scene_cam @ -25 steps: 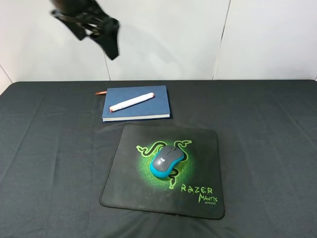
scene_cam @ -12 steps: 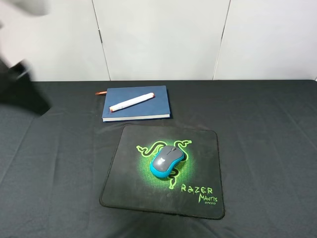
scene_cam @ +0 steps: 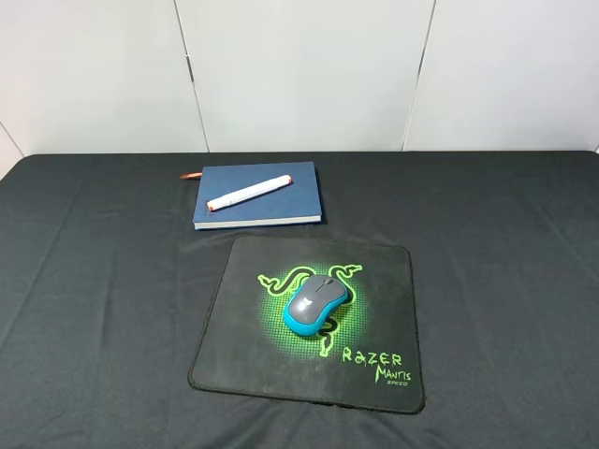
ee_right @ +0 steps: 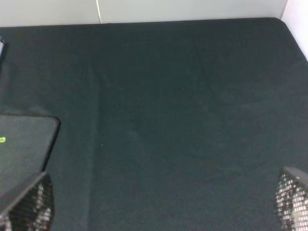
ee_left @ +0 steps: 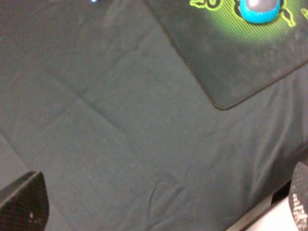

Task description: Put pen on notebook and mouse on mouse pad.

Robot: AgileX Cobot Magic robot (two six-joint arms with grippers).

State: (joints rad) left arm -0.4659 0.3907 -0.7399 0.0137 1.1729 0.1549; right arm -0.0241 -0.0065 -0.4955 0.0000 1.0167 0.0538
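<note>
The white pen [scene_cam: 248, 193] with red-orange tips lies diagonally on the dark blue notebook [scene_cam: 295, 201] at the back of the table. Below it the grey and teal mouse [scene_cam: 315, 305] rests on the green logo of the black mouse pad [scene_cam: 384, 281]. Neither arm shows in the exterior high view. The left wrist view holds a corner of the mouse pad [ee_left: 226, 62] and the mouse [ee_left: 260, 9] at the frame's edge, with both left fingertips [ee_left: 24, 204] far apart, empty. In the right wrist view the fingertips [ee_right: 29, 202] stand wide apart over bare cloth beside a mouse pad corner [ee_right: 29, 139].
A black cloth [scene_cam: 505, 243] covers the whole table, creased in places. White wall panels [scene_cam: 299, 75] stand behind it. The table's edge [ee_left: 269, 211] shows close to the left gripper. The notebook's red-orange ribbon [scene_cam: 191, 175] sticks out at its back left corner.
The left arm, above the notebook's left a second ago, swept to the left, then left the exterior high view. Pen, notebook, mouse and pad have not moved.
</note>
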